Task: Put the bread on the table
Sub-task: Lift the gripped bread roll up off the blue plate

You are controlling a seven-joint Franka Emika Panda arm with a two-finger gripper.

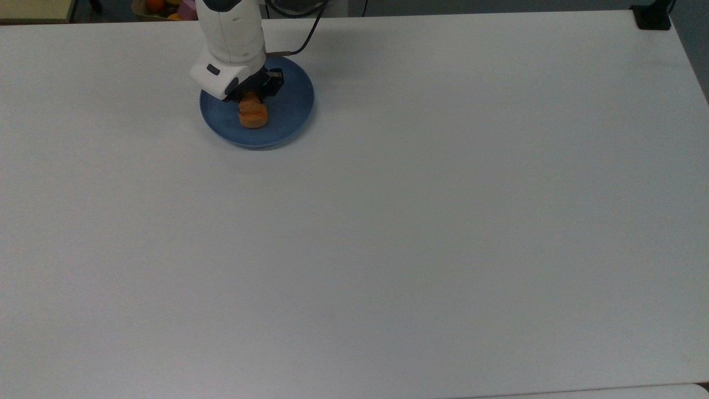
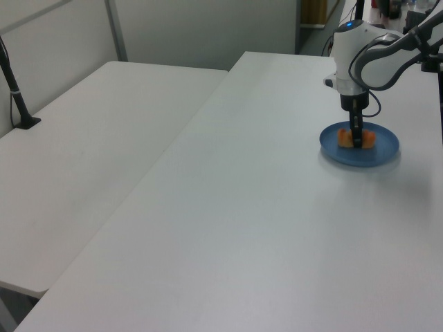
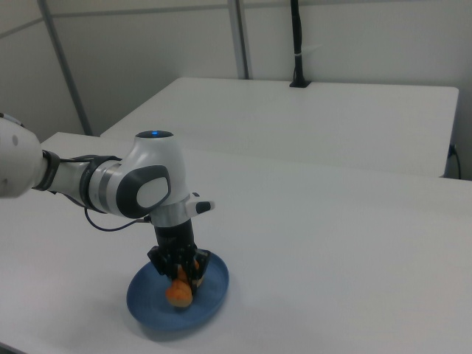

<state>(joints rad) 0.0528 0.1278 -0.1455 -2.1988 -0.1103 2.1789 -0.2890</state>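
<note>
bread (image 1: 253, 113) lay on blue plate (image 1: 293, 111), long axis 12–6 in the top view | gripper (image 1: 250, 97) straddled its middle, apparently clamped on it | table (image 1: 421, 221) free toward 6

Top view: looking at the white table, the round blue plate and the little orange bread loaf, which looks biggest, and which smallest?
1. Plain white rectangular table, largest by far.
2. Round blue plate, much smaller.
3. Small oblong golden-orange bread loaf, smallest; it sits on the plate, partly hidden under the arm.
</note>
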